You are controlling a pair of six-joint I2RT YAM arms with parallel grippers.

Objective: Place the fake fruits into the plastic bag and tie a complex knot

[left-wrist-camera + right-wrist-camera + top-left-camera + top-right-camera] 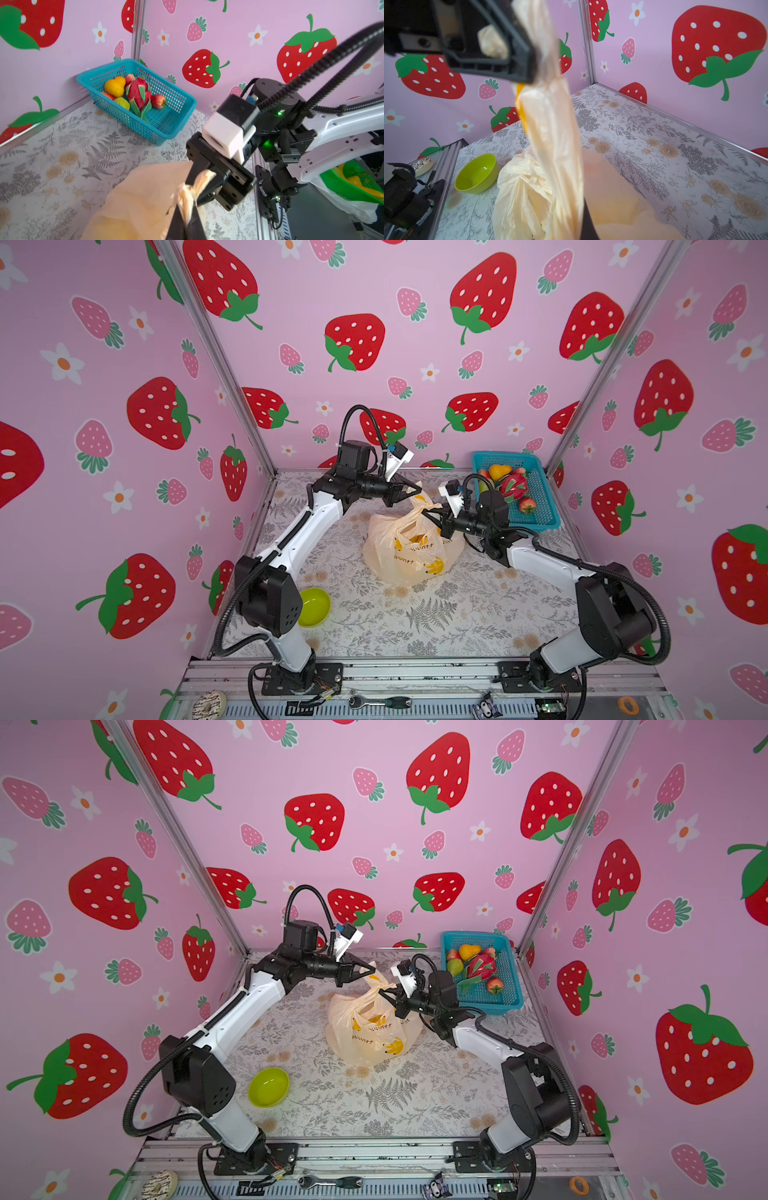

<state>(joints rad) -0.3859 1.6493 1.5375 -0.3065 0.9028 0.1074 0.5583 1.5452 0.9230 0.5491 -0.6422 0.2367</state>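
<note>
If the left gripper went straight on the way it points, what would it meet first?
Most likely the right gripper, close ahead; both grippers are shut on the twisted top of the thin pale-peach plastic bag. Depth is unclear.

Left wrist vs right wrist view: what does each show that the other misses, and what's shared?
Only left wrist: the teal basket holding fake fruits, and the right tool shut on a twisted handle of the plastic bag.
Only right wrist: the green bowl, the donut past the table edge, and the left tool shut on a stretched bag handle.
Both: the plastic bag, the floral table cover and the strawberry-print walls.
</note>
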